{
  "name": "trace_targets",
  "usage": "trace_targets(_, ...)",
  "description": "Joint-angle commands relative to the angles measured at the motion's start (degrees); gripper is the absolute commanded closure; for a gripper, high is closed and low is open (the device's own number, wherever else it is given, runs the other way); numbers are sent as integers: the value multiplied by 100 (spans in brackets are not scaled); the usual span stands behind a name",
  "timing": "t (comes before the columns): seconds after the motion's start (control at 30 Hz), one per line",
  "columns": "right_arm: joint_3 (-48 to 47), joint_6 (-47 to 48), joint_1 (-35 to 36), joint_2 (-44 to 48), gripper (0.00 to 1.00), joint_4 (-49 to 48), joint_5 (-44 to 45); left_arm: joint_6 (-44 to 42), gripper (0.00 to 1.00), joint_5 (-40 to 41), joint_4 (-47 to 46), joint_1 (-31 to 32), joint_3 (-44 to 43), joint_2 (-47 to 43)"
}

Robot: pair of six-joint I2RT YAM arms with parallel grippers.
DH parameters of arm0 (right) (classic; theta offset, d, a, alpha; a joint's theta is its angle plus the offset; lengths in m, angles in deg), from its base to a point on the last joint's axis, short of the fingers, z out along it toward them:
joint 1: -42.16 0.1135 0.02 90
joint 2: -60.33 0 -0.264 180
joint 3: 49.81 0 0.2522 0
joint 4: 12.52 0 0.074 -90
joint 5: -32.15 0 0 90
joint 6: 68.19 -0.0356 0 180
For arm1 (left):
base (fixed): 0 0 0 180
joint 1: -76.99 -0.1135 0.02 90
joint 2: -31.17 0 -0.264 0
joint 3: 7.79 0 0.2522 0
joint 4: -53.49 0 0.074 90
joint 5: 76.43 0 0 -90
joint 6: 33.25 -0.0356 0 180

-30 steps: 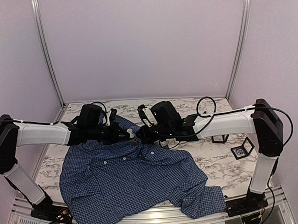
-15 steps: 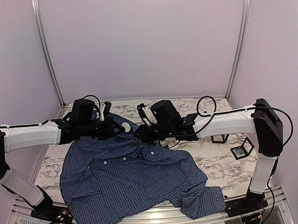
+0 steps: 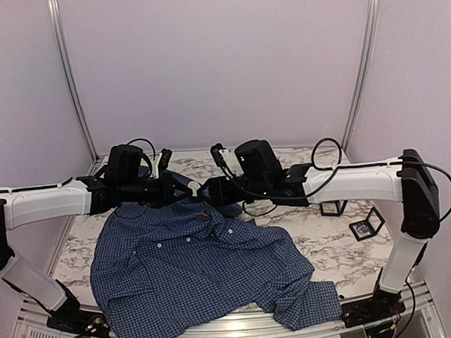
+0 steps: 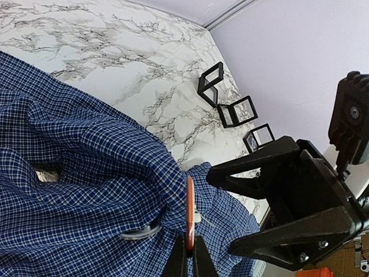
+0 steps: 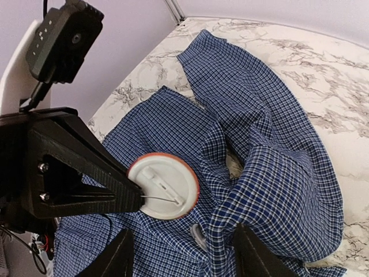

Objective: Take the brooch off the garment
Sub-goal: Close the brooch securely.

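The garment [image 3: 193, 269] is a dark blue checked shirt spread over the marble table, also seen in the left wrist view [image 4: 86, 173] and the right wrist view [image 5: 271, 144]. The brooch [image 5: 163, 185] is a round disc with an orange rim and a white back, and its pin wire is swung open. My left gripper [image 3: 186, 189] is shut on the brooch's edge [image 4: 189, 210] and holds it just above a raised fold of the shirt. Facing it, my right gripper [image 3: 211, 192] hangs open over the shirt [image 5: 181, 231] with nothing between its fingers.
Small black frames [image 3: 367, 226] [image 4: 211, 83] stand on the table at the right, beyond the shirt. Pale walls and metal posts [image 3: 360, 63] close in the back and sides. The shirt's lower hem reaches the near table edge [image 3: 241, 331].
The right gripper has opened and lifted slightly off the shirt. The left gripper has drawn back to the left with the brooch in its grip.
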Motion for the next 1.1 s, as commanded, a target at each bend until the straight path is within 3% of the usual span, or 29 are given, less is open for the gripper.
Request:
trace_targets(0.0, 21, -32, -102, 320, 39, -106, -161, -118, 100, -335, -233, -16, -201, -29)
trace_targets(0.13, 264, -157, -287, 507, 35, -405, -517, -57, 100, -565, -500, -15, -198, 16)
trace_targets(0.57, 1384, -937, -880, 998, 35, -2096, -2024, 520, 100, -1315, -1739, 16, -47, 162)
trace_targets(0.83, 1850, -1547, -1034, 1105, 38, -3361, -2587, 701, 100, -1526, -2123, 81, 3, 197)
trace_targets(1.07, 1873, -1728, -1036, 1080, 41, -3713, -2752, 727, 100, -1661, -2301, 171, 13, 204)
